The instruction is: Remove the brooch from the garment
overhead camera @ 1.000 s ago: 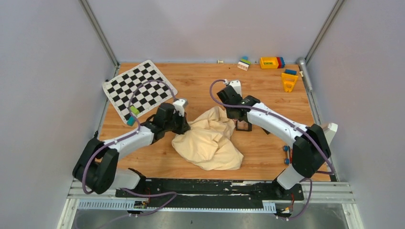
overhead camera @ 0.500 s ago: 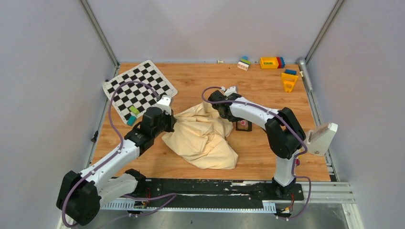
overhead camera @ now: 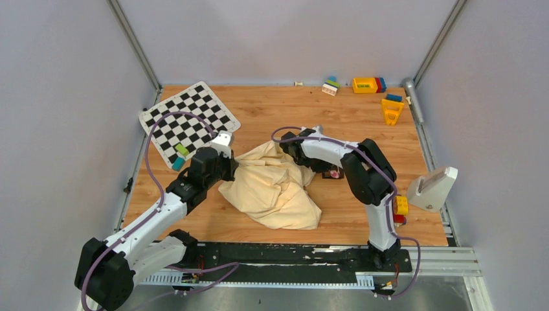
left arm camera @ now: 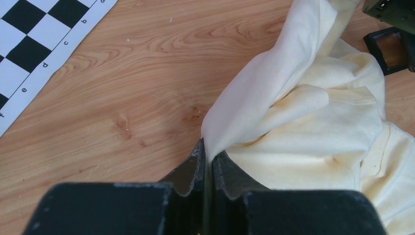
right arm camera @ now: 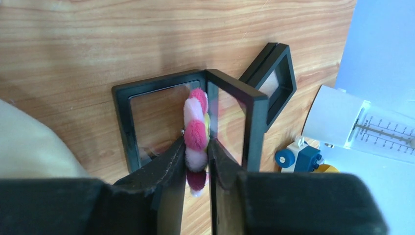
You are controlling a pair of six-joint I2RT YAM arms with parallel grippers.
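Counter: wood-grain board, smooth and flat, beneath both claws.

Garment: cream cloth, soft, matte, heaped in loose folds between the two claws. One fold runs taut up into the left claw, whose tips are pressed together on that thin ridge of fabric. The rest spreads ahead of it and to its right. Limp stuff; likely to drag and bunch rather than slide.

Checkerboard sheet: thin, black-and-white squares, lying flat ahead and to the left of the left claw.

Black frame: small, square, hard plastic with clear glossy panes. It stands open like a book just ahead of the right claw.

Brooch: tiny fuzzy pompom petals, pink, magenta and white, with a hint of yellow-green. It is off the cloth, pinched edge-on between the right claw's tips and standing in the open frame. The garment's edge lies to this claw's left.

Handling, as a judgement: feather-light, squashy and easily crushed or dropped. Best hold is across the firmer middle, not by one petal. The pin back is hidden; possibly sharp.
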